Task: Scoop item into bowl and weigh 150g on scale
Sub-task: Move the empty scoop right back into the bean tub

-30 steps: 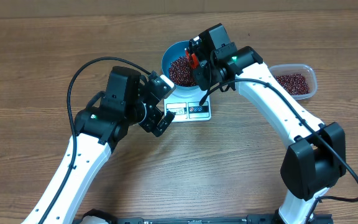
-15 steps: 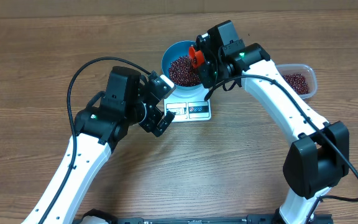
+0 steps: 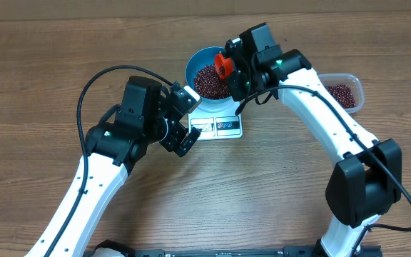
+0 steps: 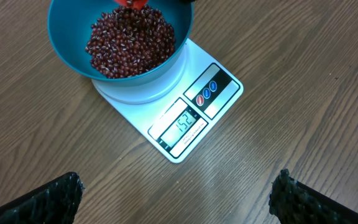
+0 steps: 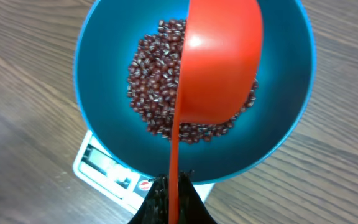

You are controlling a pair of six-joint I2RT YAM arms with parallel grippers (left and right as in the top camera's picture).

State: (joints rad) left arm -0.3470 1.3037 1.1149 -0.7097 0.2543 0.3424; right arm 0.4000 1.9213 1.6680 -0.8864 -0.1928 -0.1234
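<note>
The blue bowl sits on the white scale and holds a pile of red-brown beans. My right gripper is shut on the thin handle of an orange-red scoop. In the right wrist view the scoop is tipped on its side over the beans, just above the bowl. My left gripper stands open at the scale's front left. In the left wrist view its fingertips are spread wide over bare wood, short of the scale, whose display reads 152.
A clear plastic tub with more beans stands at the right, behind the right arm. The left arm's black cable arcs over the table at the left. Wooden tabletop lies all around the scale.
The right gripper has turned slightly, holding the scoop over the bowl. The left arm has not moved.
</note>
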